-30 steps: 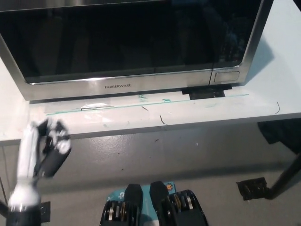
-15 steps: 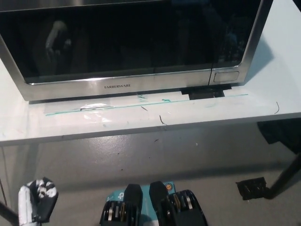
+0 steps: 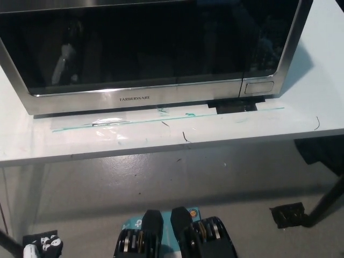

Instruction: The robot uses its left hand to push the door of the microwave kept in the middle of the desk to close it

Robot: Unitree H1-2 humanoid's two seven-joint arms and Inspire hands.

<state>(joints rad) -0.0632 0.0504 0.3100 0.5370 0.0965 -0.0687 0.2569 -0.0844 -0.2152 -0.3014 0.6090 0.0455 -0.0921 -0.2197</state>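
The stainless microwave (image 3: 145, 99) fills the top of the head view on the white desk (image 3: 215, 134). Its dark glass door (image 3: 145, 43) lies flush with the front, closed. My white left hand (image 3: 42, 248) shows only as a small part at the bottom left corner, low beside the desk and well away from the door; its fingers cannot be made out. A pale reflection of it shows in the door glass at the left. My right hand is out of the picture.
The desk's front edge (image 3: 161, 150) runs across the middle, with grey floor below. A black stand leg and foot (image 3: 301, 215) sit at the lower right. A dark patch (image 3: 234, 106) lies under the microwave's right front.
My left hand has dropped from beside the desk's front edge down to the bottom left corner, almost leaving the view. The microwave door has stayed closed.
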